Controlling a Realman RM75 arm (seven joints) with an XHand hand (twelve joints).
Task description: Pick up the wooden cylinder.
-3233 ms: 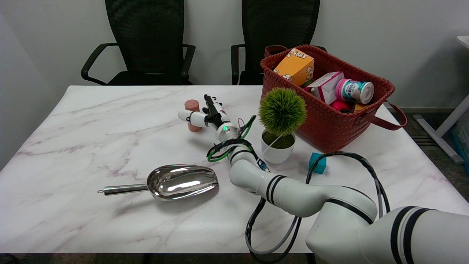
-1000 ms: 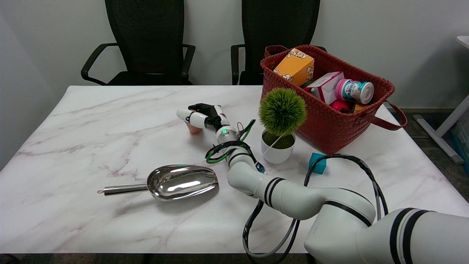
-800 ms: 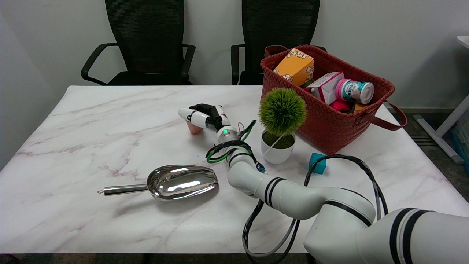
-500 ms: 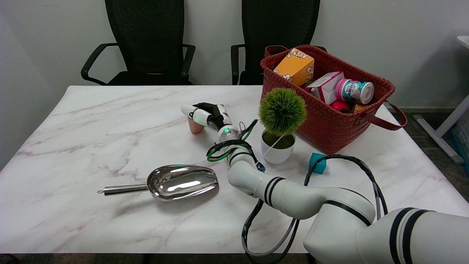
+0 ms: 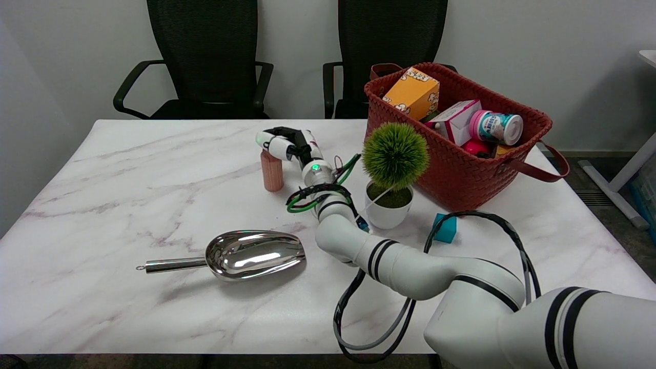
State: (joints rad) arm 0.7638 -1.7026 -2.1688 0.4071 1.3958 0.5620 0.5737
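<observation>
The right hand (image 5: 287, 142) is curled around the top of the wooden cylinder (image 5: 271, 173), which is upright below it at the far middle of the table (image 5: 102, 205); whether its base touches the marble or sits just above it is hard to tell. The grip takes only the upper end, so the smooth wood could slip or tip if the fingers loosen. A drop or fall would likely send it rolling toward the metal scoop (image 5: 241, 254) or the potted plant (image 5: 392, 171)
</observation>
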